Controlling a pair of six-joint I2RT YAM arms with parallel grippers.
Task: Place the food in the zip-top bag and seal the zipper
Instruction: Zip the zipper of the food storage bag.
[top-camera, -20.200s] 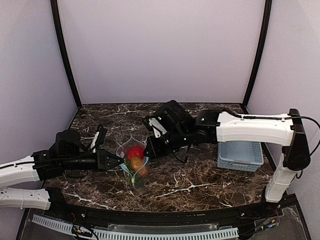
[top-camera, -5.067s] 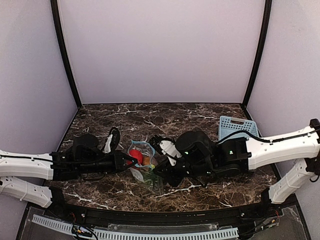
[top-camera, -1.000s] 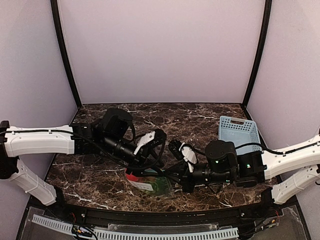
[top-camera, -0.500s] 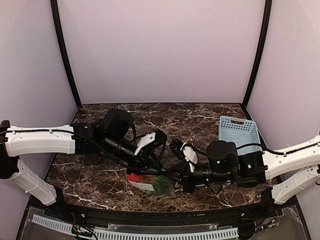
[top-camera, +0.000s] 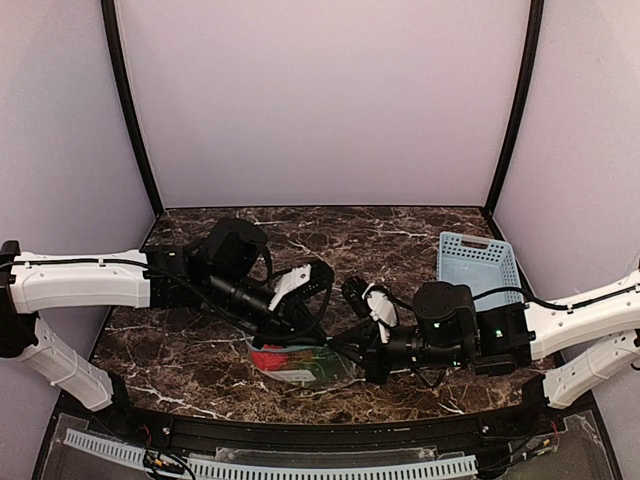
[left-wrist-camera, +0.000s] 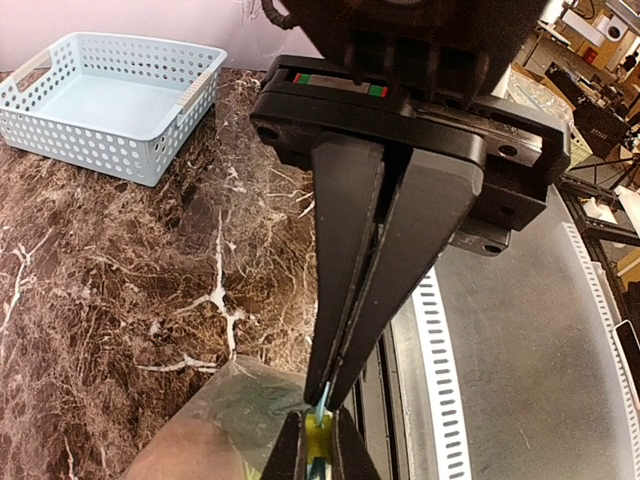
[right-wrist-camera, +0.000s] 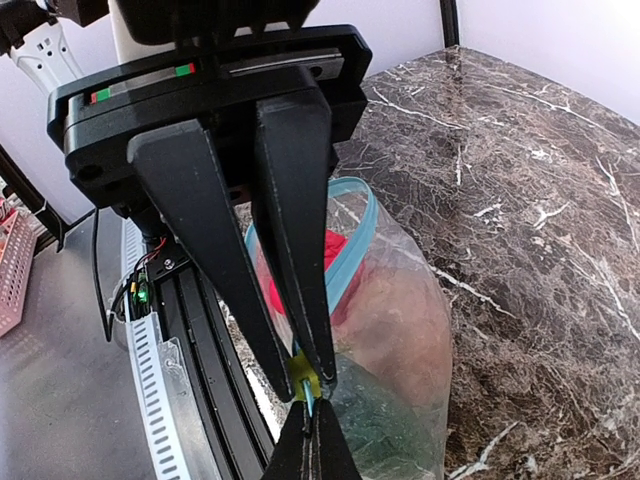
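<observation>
1. A dark brown marble-patterned table (top-camera: 400, 235), veined in white, is enclosed by plain pale lilac walls. A light-blue perforated basket (top-camera: 476, 283) is set at its right side, well apart from the grippers.
2. The zip-top bag (top-camera: 310, 365) is laid flat near the table's front edge, between the two arms.
3. The food is seen inside the bag: a red fruit (top-camera: 268, 358) at the left end, a green grape bunch (right-wrist-camera: 380, 425) nearer the grippers and a reddish-brown piece (right-wrist-camera: 395, 335) between them.
4. The left gripper (left-wrist-camera: 321, 445) is clamped on the zipper (right-wrist-camera: 370, 225), with the teal-blue strip pinched at its fingertips.
5. The right gripper (right-wrist-camera: 312, 435) is pressed fully together on the same strip, met tip to tip by the left. A yellow-green tab (right-wrist-camera: 305, 378) is caught at that spot.
6. Beyond the pinch, the strip is bowed into a loop and the mouth is parted there.
7. A small red-and-green label (left-wrist-camera: 340, 88) is carried on the right gripper's body; any lettering is too small to be read.
</observation>
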